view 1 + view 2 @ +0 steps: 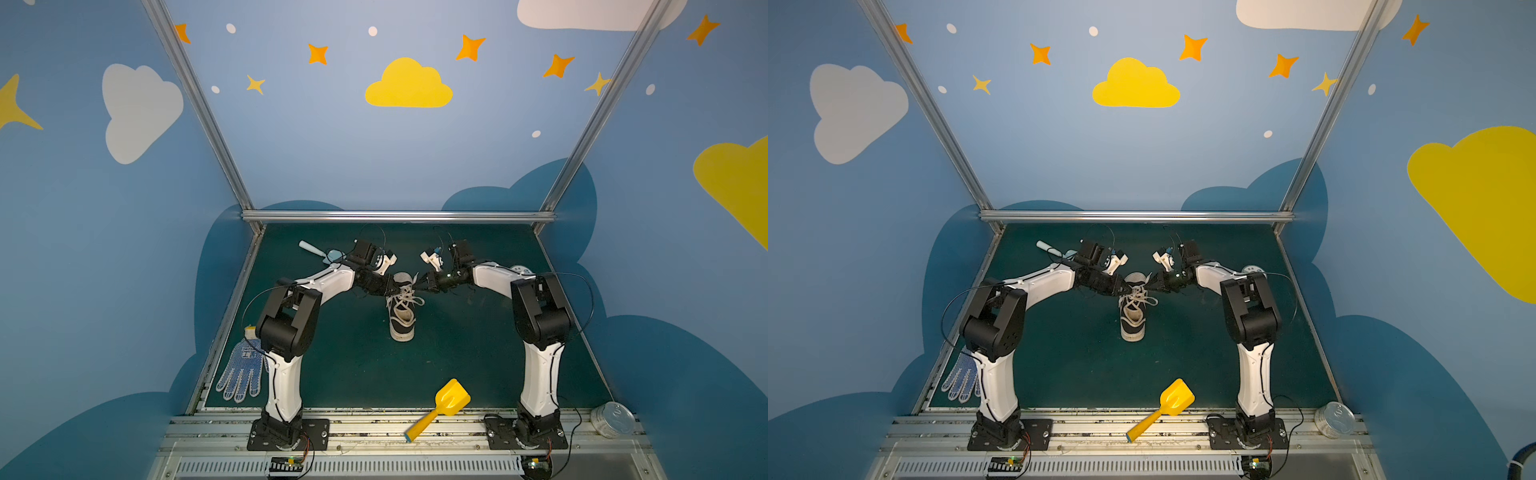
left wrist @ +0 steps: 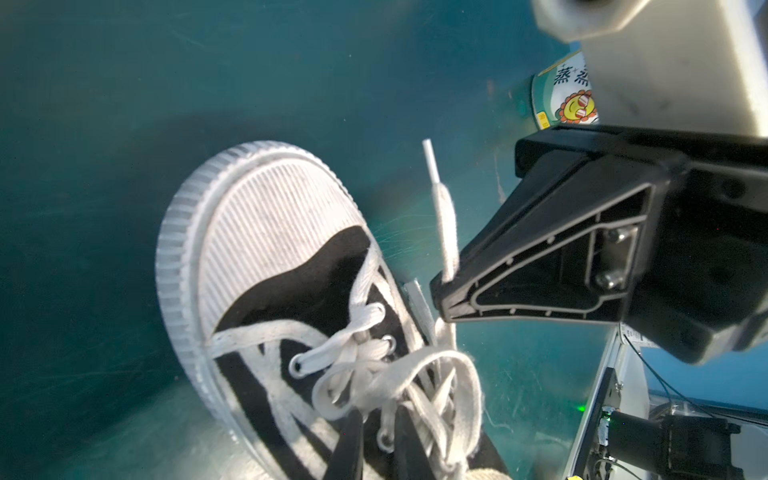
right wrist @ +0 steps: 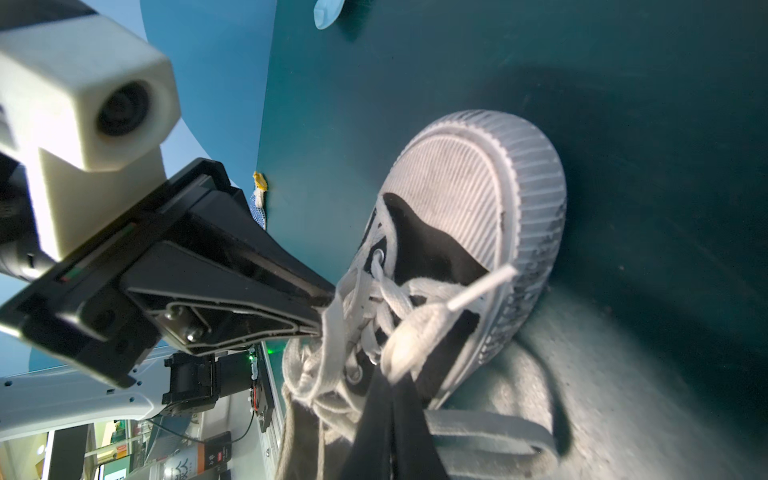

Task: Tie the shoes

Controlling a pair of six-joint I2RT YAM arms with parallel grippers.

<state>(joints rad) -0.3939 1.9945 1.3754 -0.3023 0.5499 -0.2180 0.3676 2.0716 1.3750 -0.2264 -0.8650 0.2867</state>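
Observation:
The shoe [image 1: 402, 322] [image 1: 1133, 326], black canvas with a white toe cap [image 2: 270, 224] [image 3: 457, 187], lies mid-table with its toe pointing away. Both grippers meet over its cream laces [image 2: 374, 374]. My left gripper [image 1: 391, 287] [image 2: 376, 415] has its fingers drawn in narrowly at a lace loop, with a strand between them. In the right wrist view its tips [image 3: 328, 309] pinch that strand. My right gripper [image 1: 420, 284] [image 3: 392, 382] is shut on a lace end. That free end and its aglet [image 2: 430, 158] stick out past the fingers.
A yellow scoop [image 1: 444, 405] lies near the front rail. A blue-dotted glove [image 1: 243, 370] is at the left edge and a metal tin [image 1: 613, 419] at the front right. A pale blue tool [image 1: 316, 249] lies at the back left. A printed can [image 2: 561, 99] stands behind the right arm.

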